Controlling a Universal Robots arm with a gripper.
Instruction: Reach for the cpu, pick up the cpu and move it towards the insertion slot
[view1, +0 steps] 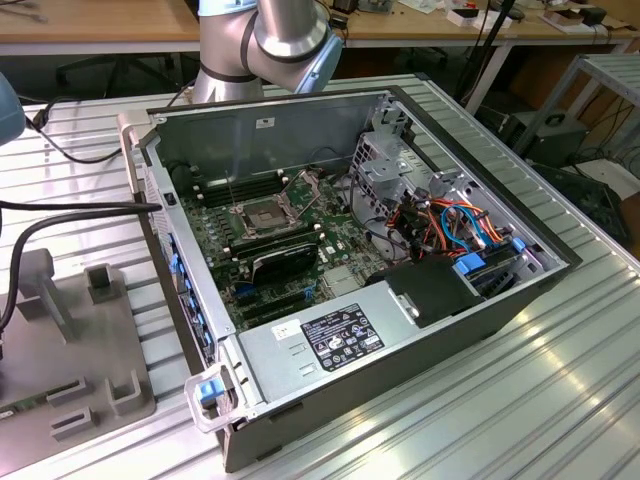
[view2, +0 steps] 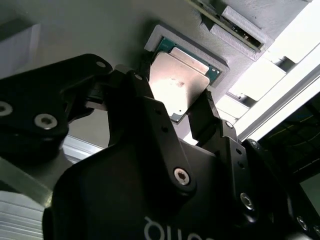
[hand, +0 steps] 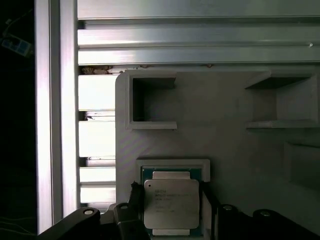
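1. In both wrist views the cpu (hand: 171, 202) (view2: 181, 82) lies flat in a shallow square recess of the grey holder plate (hand: 240, 150) (view2: 100, 30), metal lid up.
2. The claw (hand: 171, 194) (view2: 174, 95) straddles the cpu, black metal close against two opposite edges. Whether it clamps the chip or only brackets it cannot be told.
3. The first wrist view looks straight down: the recess rim hugs the cpu closely on the sides that show. On the same plate sit an open square pocket (hand: 152, 102) and a wider pocket (hand: 285, 102), both near the recess.
4. The plate's edge runs just beside the recess; past it the ribbed desk (hand: 200, 45) shows bright gaps between its slats.
5. The second wrist view looks along the claw's body from low down. It shows a green board margin around the cpu's lid.
6. The exterior view takes in the wider scene: the robot arm (view1: 280, 35), the open computer case (view1: 270, 125) and the holder plate (view1: 60, 330) at the exterior view's left.
7. The insertion slot (view1: 258, 215) sits on the board inside the case, dark centre uncovered, between the memory slots (view1: 250, 185) and the black finned block (view1: 285, 262).
8. The case is open on top. Its side wall stands between plate and slot, which lie well apart.
9. A black cable (view1: 70, 215) runs across the desk (view1: 520, 400) near that wall.
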